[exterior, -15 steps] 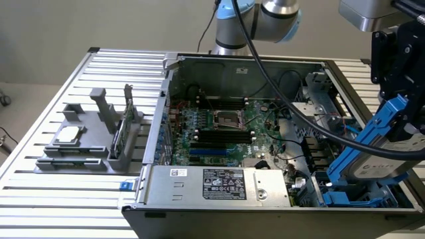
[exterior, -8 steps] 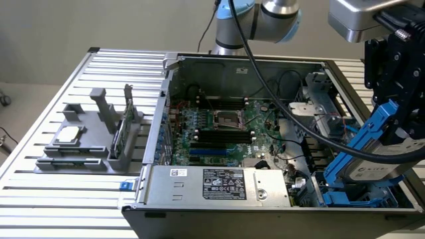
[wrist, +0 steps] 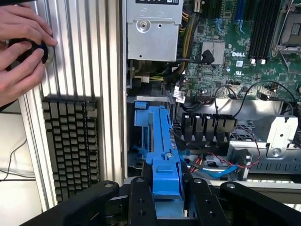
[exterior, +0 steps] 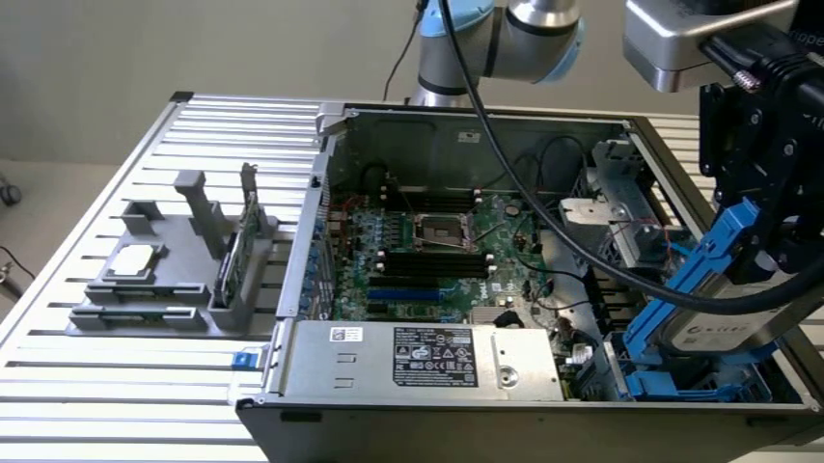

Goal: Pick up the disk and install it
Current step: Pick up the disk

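One load in the gripper (exterior: 766, 236): pinches the disk (exterior: 721, 323) by its blue carrier rails, jaws partway spread around it. Hangs tilted, long axis sloping down toward the blue drive bay (exterior: 663, 386) just beneath, at the exterior view's right end of the open computer case (exterior: 451, 111). Not yet seated there; contact impossible to tell. Further inside the case: motherboard (exterior: 431, 251) and power supply (exterior: 425, 357). Well apart, at the exterior view's left, grey holder (exterior: 142, 313) with a silver chip (exterior: 134, 258) and green card (exterior: 235, 256).

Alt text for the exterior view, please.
The gripper holds the blue-railed disk tilted over the drive bay of the open computer case, at the exterior view's right. A grey fixture stands on the slatted table beside the case.
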